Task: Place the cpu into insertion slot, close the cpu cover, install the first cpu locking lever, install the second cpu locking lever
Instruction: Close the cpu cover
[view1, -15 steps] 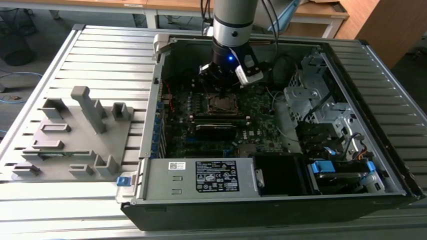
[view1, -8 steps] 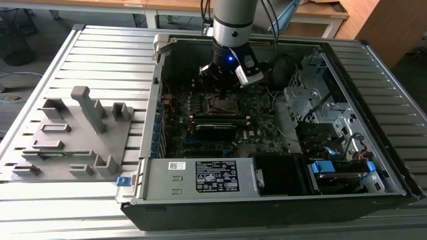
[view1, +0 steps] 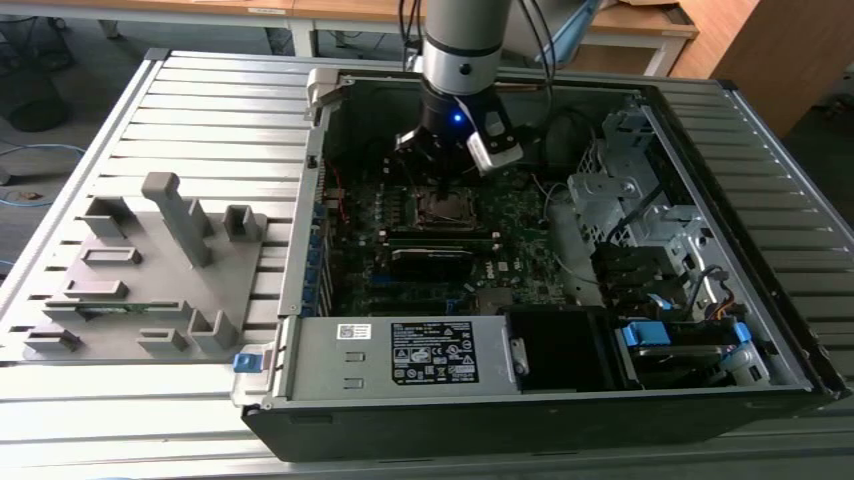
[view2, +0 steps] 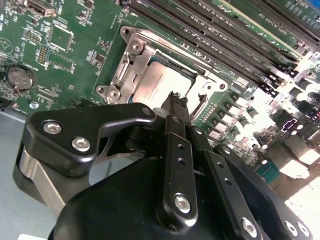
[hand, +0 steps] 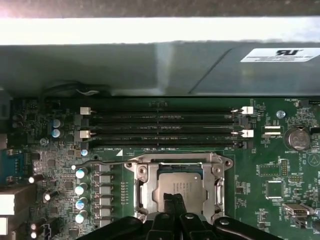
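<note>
Arm is down inside the open computer case (view1: 304, 250), gripper (view1: 447, 188) hanging right over the CPU socket on the motherboard (view1: 400, 262).

The cpu (hand: 186, 186) is seated in the socket, grey metal top showing in both wrist views (view2: 160, 82). The cpu cover (hand: 143, 189) lies flat over it, silvery frame all round, chip visible through the window; same in the second wrist view (view2: 124, 75).

Gripper (view2: 176, 99) has its fingers (view2: 179, 112) pressed together with nothing visible between them. The tips sit just above the near edge of the cpu — can't tell whether they touch it. In the first wrist view the gripper (hand: 173, 201) overlaps the lower part of the chip.

A wire lever (hand: 112, 162) runs along one side of the socket and sticks out past the frame corner, hooked end pointing away. Can't tell if it's latched.

Around the socket:
- memory slots (hand: 160, 127) with white end clips, just beside the socket
- coin battery (hand: 297, 137) near a board corner, also seen in the second wrist view (view2: 21, 77)
- row of capacitors (hand: 80, 195) beside the socket

Exterior view: power supply (view1: 400, 355) at the case's near end, and a grey fixture tray (view1: 147, 270) on the slatted table (view1: 200, 100) at the exterior view's left — well apart from the arm.
</note>
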